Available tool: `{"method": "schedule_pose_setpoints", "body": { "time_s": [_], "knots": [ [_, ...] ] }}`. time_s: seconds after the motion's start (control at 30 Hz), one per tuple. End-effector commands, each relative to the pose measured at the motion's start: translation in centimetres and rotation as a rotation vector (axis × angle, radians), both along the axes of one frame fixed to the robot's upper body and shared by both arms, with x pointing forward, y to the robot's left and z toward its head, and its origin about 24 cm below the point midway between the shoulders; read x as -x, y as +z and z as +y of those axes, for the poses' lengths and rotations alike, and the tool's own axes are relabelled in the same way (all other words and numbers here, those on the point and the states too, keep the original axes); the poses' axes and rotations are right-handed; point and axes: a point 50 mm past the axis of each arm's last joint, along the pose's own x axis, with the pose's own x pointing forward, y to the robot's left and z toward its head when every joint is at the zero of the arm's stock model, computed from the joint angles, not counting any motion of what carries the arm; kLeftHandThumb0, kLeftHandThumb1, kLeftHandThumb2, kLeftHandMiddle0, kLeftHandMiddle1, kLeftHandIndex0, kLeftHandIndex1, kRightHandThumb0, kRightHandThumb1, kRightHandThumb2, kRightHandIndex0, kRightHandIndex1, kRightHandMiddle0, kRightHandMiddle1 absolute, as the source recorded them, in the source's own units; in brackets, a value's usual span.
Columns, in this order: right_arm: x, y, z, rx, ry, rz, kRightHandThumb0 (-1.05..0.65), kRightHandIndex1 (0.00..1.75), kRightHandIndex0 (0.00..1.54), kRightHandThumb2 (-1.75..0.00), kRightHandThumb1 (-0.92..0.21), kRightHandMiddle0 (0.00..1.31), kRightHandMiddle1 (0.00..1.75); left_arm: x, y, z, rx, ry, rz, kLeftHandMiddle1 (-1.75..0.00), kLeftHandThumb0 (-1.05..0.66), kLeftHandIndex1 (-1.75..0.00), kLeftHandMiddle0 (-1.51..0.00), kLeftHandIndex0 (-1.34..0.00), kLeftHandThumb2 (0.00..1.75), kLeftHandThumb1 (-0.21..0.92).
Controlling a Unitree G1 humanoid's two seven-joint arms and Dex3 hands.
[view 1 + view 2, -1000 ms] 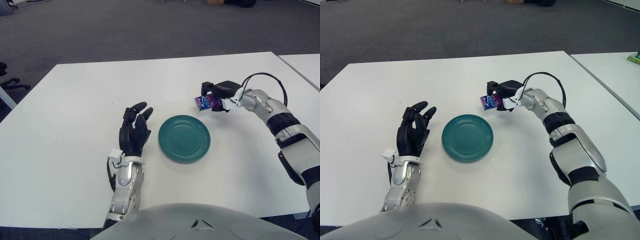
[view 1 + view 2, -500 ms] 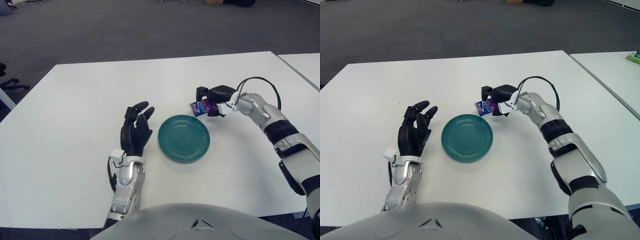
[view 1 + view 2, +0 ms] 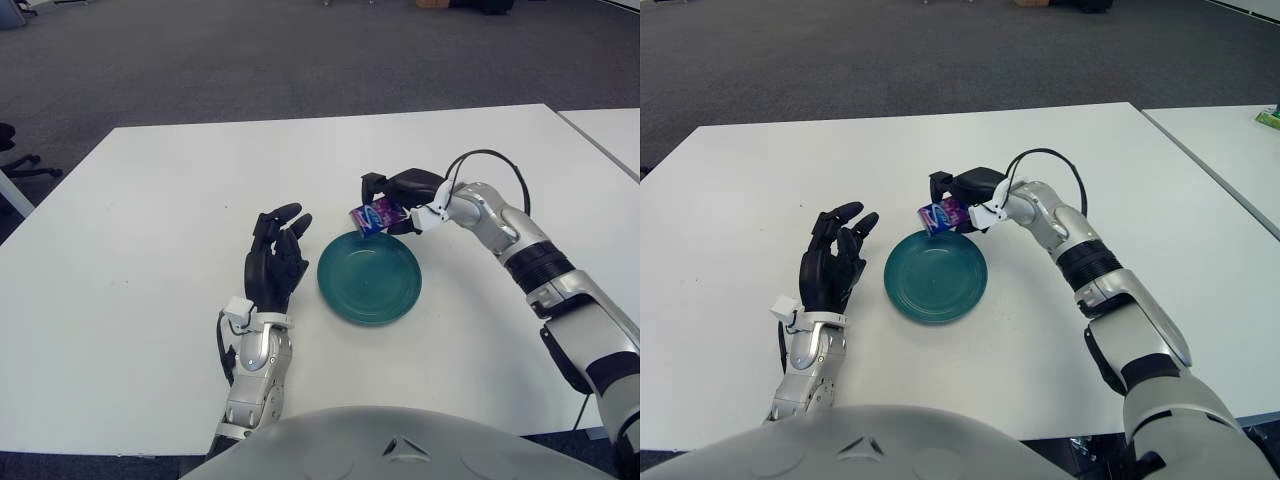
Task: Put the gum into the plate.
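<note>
**Gum nearly over the plate**

Since the earlier pictures, the right hand had carried the gum to the robot's left, from out beside the plate to a spot at the plate's far rim. The arm had swung in with it. The plate and the other hand had not moved.

The gum was a small flat pack, purple and blue with a bit of white. The black fingers of the right hand were closed tight around it, pinching it from the far side. The pack was tilted and hung in the air. It did not touch the table or the plate. It showed right at the far edge of the round dark green plate, maybe just over the rim.

The left hand showed just to the left of the plate. Its black fingers were loose and spread, and it held nothing.

The white table had only the plate on it.

So the pick-up looked done and the carry was almost done. What was left, I think, was to bring the pack a bit more over the middle of the plate, lower it and let go. The plate had nothing in it yet.
</note>
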Motion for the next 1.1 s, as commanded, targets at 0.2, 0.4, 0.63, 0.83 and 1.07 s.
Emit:
{"method": "schedule_pose_setpoints", "body": {
  "time_s": [0.2, 0.4, 0.63, 0.83, 1.07],
  "knots": [
    [2.0, -0.5, 1.8, -0.011, 0.031, 0.057, -0.4, 1.75, 0.82, -0.94, -0.61, 0.39, 1.75, -0.6, 0.7, -1.5, 0.082, 0.04, -0.022, -0.7, -0.83, -1.19, -0.4, -0.25, 0.79, 0.92],
    [2.5, -0.6, 2.7, 0.008, 0.019, 0.101, -0.4, 1.75, 0.82, -0.97, -0.59, 0.41, 1.75, -0.6, 0.6, -1.7, 0.085, 0.044, -0.022, -0.71, -0.85, -1.2, -0.4, -0.26, 0.8, 0.92],
    [2.7, -0.5, 3.2, 0.029, 0.033, 0.101, -0.41, 1.75, 0.84, -0.99, -0.58, 0.41, 1.75, -0.7, 0.6, -2.0, 0.105, 0.039, -0.022, -0.71, -0.88, -1.21, -0.4, -0.27, 0.82, 0.92],
    [3.0, -0.2, 3.4, 0.036, 0.046, 0.103, -0.4, 1.75, 0.82, -0.98, -0.59, 0.41, 1.75, -0.8, 0.6, -2.2, 0.13, 0.031, -0.03, -0.71, -0.86, -1.21, -0.4, -0.26, 0.81, 0.92],
    [3.8, -0.5, 3.0, 0.046, 0.063, 0.111, -0.4, 1.75, 0.79, -0.97, -0.59, 0.41, 1.75, -0.8, 0.7, -2.2, 0.135, 0.041, -0.044, -0.72, -0.85, -1.22, -0.4, -0.25, 0.77, 0.92]
  ]
}}
